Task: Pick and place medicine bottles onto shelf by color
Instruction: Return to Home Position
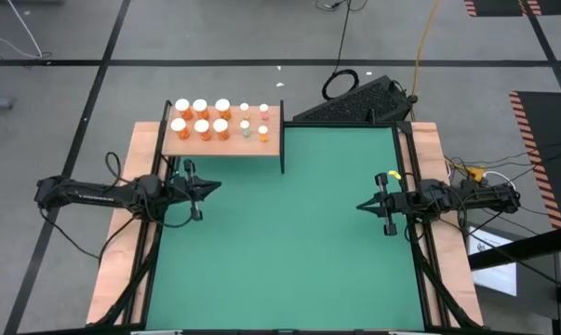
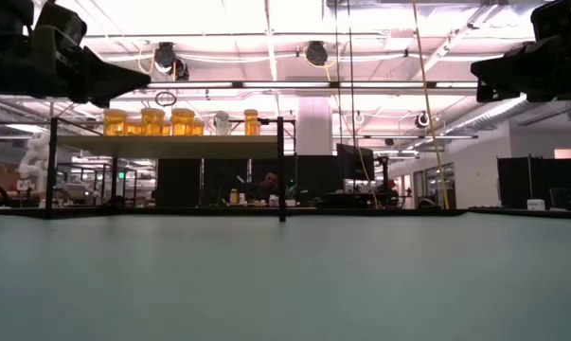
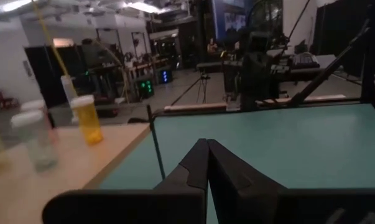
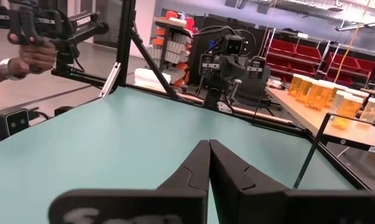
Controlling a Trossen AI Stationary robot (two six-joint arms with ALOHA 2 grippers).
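Ten medicine bottles [image 1: 202,126] stand on the shelf [image 1: 215,147] in the upper left of the high view. Six large orange ones form two rows of three on the board's left part. Four small bottles [image 1: 246,127] sit in a square just beside them, toward its right end. No bottle shows on the green mat [image 1: 280,251] in any view, so the placing looks done as far as these pictures tell. I cannot say whether the small bottles are paired by colour, since they are too tiny from above. The left wrist view does show a small orange bottle [image 3: 87,119] near paler ones.

The left gripper [image 1: 215,185] hangs over the mat's left edge, a little below the shelf in the frame. Its fingers are pressed together and hold nothing. The right gripper [image 1: 362,207] hangs over the mat's right side, right of centre in the frame, and is likewise closed and empty. Both point inward, well apart from each other and from the bottles. By my reading, only parking the arms is left.
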